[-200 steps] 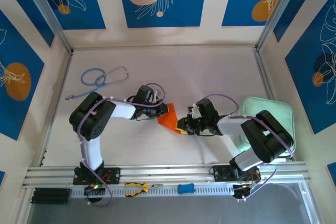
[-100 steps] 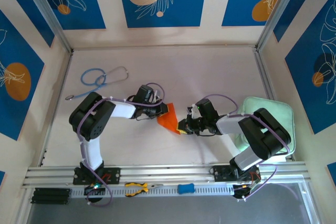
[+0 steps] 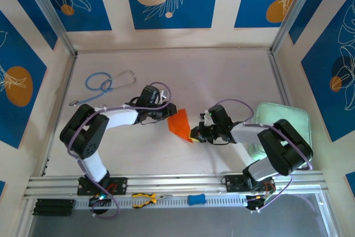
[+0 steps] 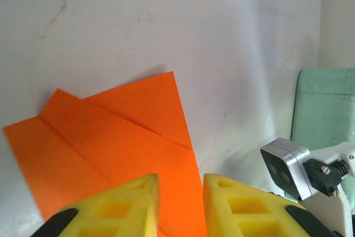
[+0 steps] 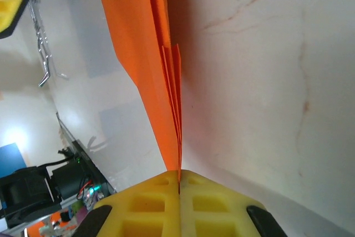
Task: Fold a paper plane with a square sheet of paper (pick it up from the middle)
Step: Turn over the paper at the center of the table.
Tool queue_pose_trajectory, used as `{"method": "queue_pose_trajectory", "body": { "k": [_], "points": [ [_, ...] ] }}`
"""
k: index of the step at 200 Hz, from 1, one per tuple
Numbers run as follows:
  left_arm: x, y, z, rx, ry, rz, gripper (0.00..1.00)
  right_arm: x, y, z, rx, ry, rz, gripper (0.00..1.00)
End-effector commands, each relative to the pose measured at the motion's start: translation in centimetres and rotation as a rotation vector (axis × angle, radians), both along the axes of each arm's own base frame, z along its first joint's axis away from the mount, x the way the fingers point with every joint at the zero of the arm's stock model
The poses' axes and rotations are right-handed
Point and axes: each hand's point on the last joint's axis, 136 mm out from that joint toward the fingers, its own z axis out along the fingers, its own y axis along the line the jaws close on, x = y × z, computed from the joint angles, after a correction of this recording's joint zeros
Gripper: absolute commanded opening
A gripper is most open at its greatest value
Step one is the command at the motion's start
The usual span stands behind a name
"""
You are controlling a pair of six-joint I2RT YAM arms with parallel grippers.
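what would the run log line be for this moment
stage: mid-fold | paper: orange, folded in layers | right jaws: shut on paper edge | left jaws: apart, at the paper, no grip seen

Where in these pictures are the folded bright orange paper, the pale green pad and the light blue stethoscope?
folded bright orange paper [image 3: 178,122]: top external view, middle of its face.
pale green pad [image 3: 289,112]: top external view, bare far part.
light blue stethoscope [image 3: 104,85]: top external view, looped tube.

No legible text, labels, brands or numbers on anything in view
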Motion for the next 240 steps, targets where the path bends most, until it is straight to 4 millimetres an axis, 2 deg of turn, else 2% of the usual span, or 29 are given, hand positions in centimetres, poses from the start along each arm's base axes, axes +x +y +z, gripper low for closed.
{"method": "queue_pose_trajectory", "body": {
  "k": [1,32,61,106,160,204,240],
  "points": [
    [-0.5,0.6,0.9,-0.001,-0.02,-0.003,0.28,-0.5,-0.8,0.4,-0.06,0.032,-0.05,0.06],
    [-1.5,1.1,1.5,0.015,-0.003,-0.023,0.28,-0.7,-1.8,1.8,-0.092,0.019,-0.103,0.05],
    [-1.5,1.5,2.1,0.041,-0.008,-0.019,0.29,-0.9,-3.0,3.1,-0.102,-0.007,-0.158,0.05],
    [-1.4,1.3,2.3,0.038,-0.002,-0.015,0.29,-1.8,-5.0,3.6,-0.101,-0.009,-0.239,0.05],
    [-1.7,1.8,2.9,0.046,-0.019,-0.013,0.3,-1.0,-4.9,5.7,-0.089,-0.056,-0.202,0.05],
    [-1.6,4.1,3.4,0.092,-0.056,0.041,0.31,-0.4,-5.1,6.4,-0.137,-0.104,-0.156,0.05],
    [-1.5,6.6,3.7,0.143,-0.089,0.112,0.31,0.7,-5.0,7.8,-0.203,-0.189,-0.073,0.05]
  ]
}}
